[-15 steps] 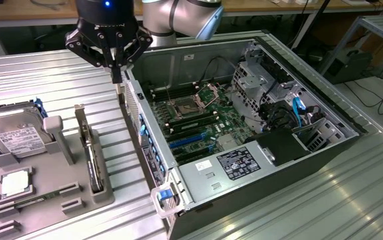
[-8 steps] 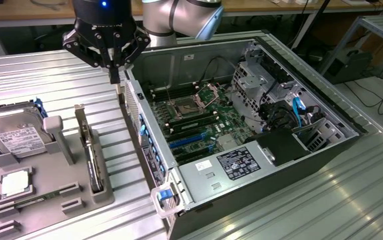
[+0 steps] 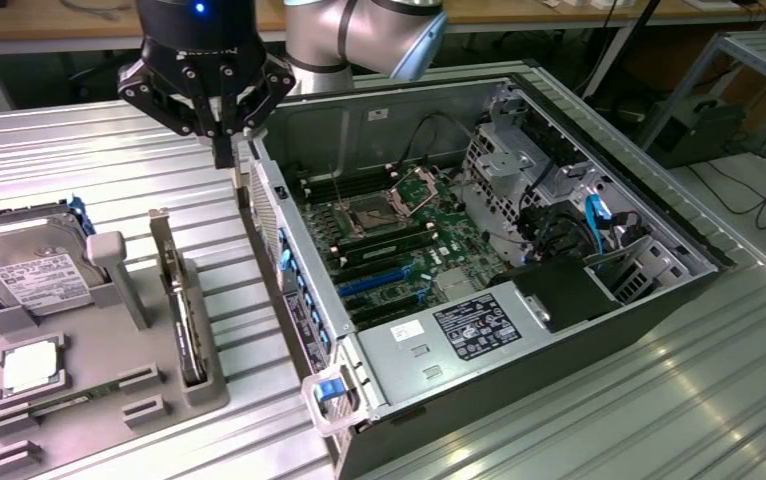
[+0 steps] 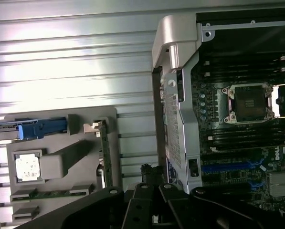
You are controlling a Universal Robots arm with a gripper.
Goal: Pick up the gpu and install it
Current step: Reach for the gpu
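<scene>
Ribbed metal table (image 3: pixel 703 400) with open computer case (image 3: pixel 557 385) and grey parts tray (image 3: pixel 103 350).
Note gripper (image 3: pixel 227 155) with fingers pressed together, empty, near the case's wall at 11 o'clock in the exterior view. Find gpu (image 3: pixel 179 300) standing on edge in the tray's slot at 7 o'clock from the gripper, beside hard drive (image 3: pixel 30 265) and square chip (image 3: pixel 30 368).

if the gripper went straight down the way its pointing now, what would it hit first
Most likely the ribbed metal table, in the strip between the gray parts tray and the computer case's rear wall. Depth is unclear: the gripper might clip that wall's edge instead.
</scene>
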